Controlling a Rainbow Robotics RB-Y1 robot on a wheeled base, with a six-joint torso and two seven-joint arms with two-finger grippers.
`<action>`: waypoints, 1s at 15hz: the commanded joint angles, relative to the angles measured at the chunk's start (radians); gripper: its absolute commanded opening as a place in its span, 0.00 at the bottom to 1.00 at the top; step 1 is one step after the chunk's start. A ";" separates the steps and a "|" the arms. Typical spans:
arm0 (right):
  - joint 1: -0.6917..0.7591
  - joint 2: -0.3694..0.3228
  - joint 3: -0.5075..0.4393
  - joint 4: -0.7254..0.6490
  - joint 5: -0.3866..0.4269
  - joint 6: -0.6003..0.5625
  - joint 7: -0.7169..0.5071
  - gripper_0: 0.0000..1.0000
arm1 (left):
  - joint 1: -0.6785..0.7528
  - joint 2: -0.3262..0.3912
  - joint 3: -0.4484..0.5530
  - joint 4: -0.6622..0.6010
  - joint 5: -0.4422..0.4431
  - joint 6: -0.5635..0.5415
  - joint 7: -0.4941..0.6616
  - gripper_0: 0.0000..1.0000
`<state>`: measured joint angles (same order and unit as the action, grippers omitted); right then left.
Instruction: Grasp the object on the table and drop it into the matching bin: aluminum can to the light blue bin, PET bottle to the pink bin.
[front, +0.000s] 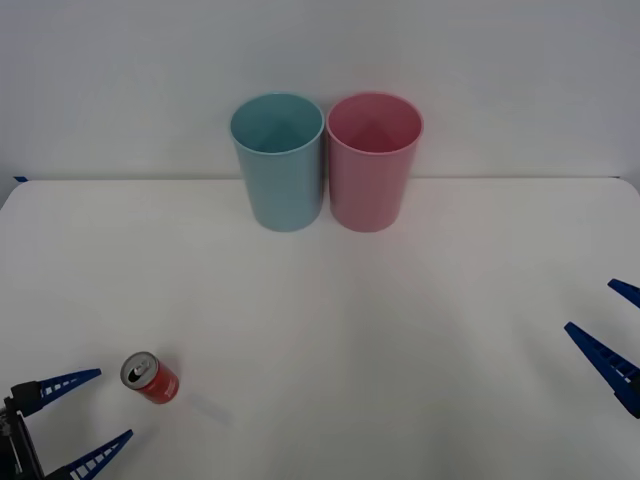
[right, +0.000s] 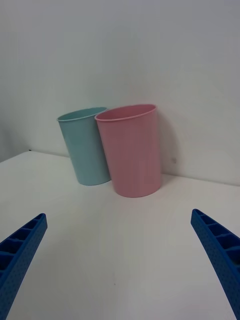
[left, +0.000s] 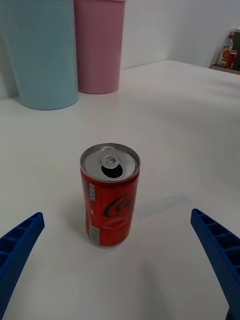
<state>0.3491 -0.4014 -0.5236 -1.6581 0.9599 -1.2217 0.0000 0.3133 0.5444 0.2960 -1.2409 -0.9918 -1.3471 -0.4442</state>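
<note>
The red aluminum can (left: 110, 195) stands upright on the white table (front: 400, 340) near its front left corner, silver top opened, a dark swirl logo on its side, unreadable. The left gripper (front: 85, 415) sits just beside it, fingers spread wide, not touching. Far back stand the light blue bin (front: 280, 165) and pink bin (front: 372, 165), side by side. The right gripper (front: 615, 335) waits open at the right edge. The left wrist view catches blurred bottles (left: 231, 49) on a distant shelf.

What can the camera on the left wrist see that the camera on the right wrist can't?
The left wrist view alone has the red can standing upright on the table, silver top opened, ahead of the open left gripper. The right wrist view alone has the open right gripper with bare table between its jaws. Both share the light blue bin, the pink bin beside it and the white table.
</note>
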 joint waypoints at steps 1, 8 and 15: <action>0.000 0.000 0.000 0.000 0.000 0.000 0.000 1.00 | -0.014 -0.038 0.000 0.000 -0.028 0.013 -0.010 1.00; 0.000 0.000 0.000 0.000 0.000 0.000 0.000 1.00 | -0.109 -0.087 -0.012 0.113 -0.056 0.045 -0.080 1.00; 0.000 0.000 0.000 0.000 0.000 0.000 0.000 1.00 | -0.165 -0.107 -0.066 0.143 -0.059 0.089 -0.100 1.00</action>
<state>0.3491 -0.4014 -0.5236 -1.6581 0.9599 -1.2217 0.0000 0.1514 0.4436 0.2309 -1.0983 -1.0495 -1.2607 -0.5446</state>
